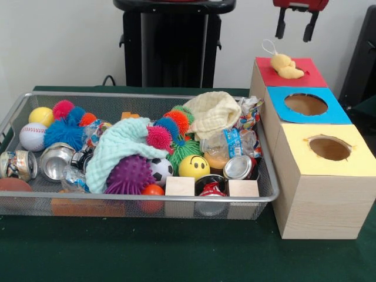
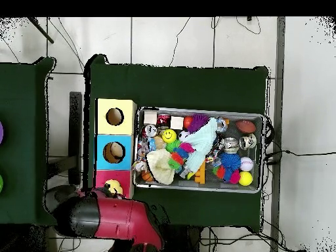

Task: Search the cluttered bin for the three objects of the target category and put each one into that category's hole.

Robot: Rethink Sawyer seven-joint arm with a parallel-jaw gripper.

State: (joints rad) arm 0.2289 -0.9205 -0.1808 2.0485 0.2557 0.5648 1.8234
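Observation:
The wire mesh bin (image 1: 135,198) sits on the green table, full of mixed objects; it also shows in the overhead view (image 2: 265,152). My gripper (image 1: 294,28) hangs open and empty at the top right. It is above the red-topped wooden box (image 1: 311,77). A small yellow plush toy (image 1: 288,66) lies on that red top and covers its hole; it also shows in the overhead view (image 2: 113,187). The blue-topped box (image 1: 338,107) and yellow-topped box (image 1: 361,158) each show an open round hole.
The bin holds spiky rubber balls (image 1: 129,175), a smiley ball (image 1: 193,166), a baseball (image 1: 32,137), crushed cans (image 1: 56,161), wooden blocks (image 1: 180,187), a mint cloth (image 1: 120,147), a cream cloth (image 1: 214,111) and a plastic bottle (image 1: 232,144). The red arm (image 2: 111,218) reaches over the table's edge.

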